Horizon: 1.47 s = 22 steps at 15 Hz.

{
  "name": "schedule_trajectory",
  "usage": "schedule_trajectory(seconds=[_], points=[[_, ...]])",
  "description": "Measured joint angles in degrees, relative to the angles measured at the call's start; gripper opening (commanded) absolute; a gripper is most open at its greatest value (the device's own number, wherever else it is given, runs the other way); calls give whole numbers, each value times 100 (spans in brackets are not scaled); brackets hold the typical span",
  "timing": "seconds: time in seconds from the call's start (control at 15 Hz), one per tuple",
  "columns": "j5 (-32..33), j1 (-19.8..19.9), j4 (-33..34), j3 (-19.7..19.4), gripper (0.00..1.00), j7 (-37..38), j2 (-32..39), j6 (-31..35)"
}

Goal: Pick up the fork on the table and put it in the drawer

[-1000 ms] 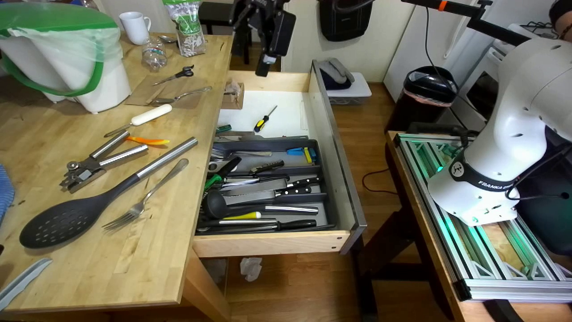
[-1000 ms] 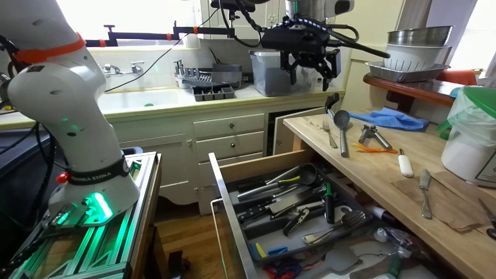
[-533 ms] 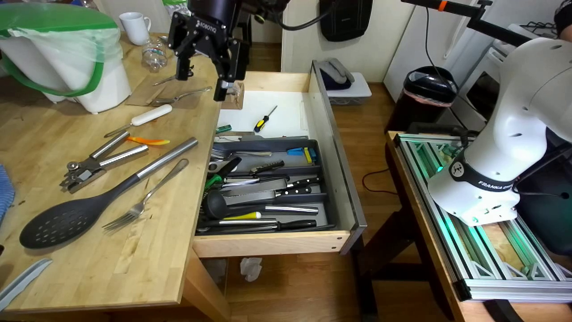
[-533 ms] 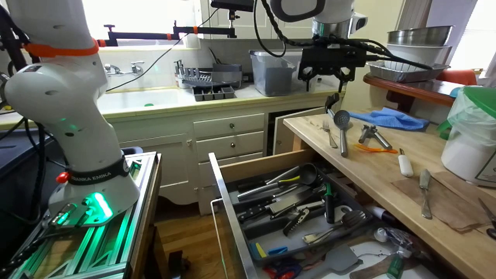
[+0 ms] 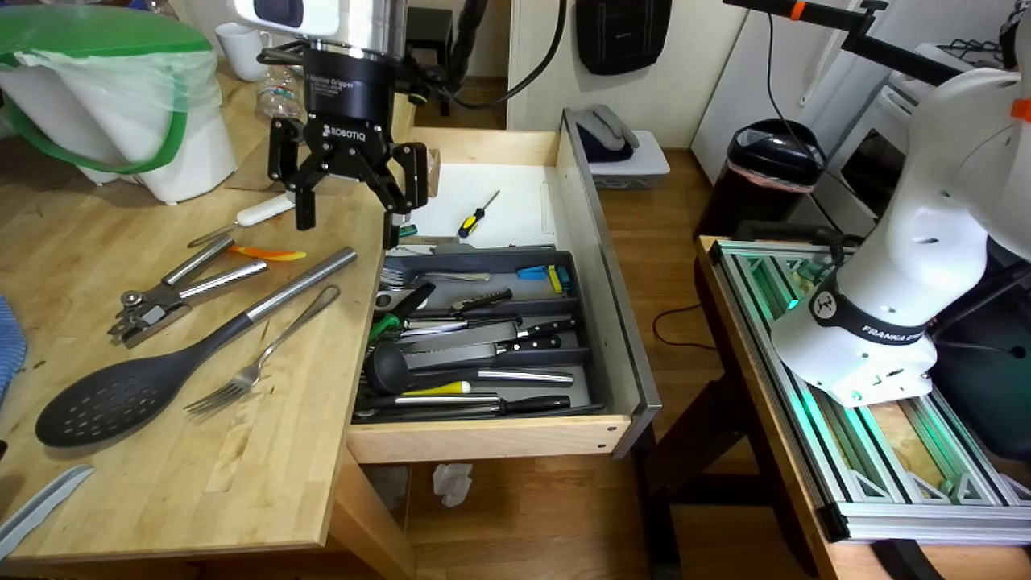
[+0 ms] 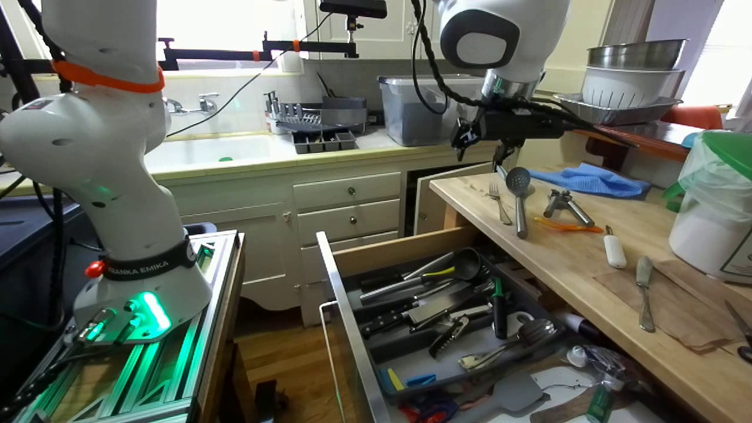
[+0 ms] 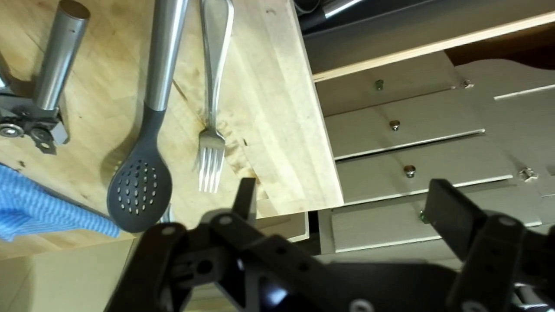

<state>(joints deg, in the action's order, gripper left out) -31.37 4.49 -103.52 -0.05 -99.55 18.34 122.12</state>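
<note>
Pincer (image 5: 348, 236), spread wide and holding nothing, hung clear of the counter (image 7: 286, 143), where the fork (image 7: 211, 110) lay just beside the slotted spoon (image 7: 152, 121); clean pick-up looked to need jaws straddling the fork crosswise, missing the spoon

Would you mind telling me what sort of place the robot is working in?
It looks like a kitchen, probably a home one: a sink is set into a counter, and an open drawer holds knives and a ladle.
</note>
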Motion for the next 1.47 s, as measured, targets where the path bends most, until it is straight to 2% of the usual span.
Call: schedule_trajectory(seconds=[0.27, 0.8, 1.47], points=[[-60, 146, 230, 141, 100, 15, 310, -414], [-148, 210, 298, 235, 100, 4, 337, -430], [232, 94, 301, 466, 100, 427, 936, 1250]])
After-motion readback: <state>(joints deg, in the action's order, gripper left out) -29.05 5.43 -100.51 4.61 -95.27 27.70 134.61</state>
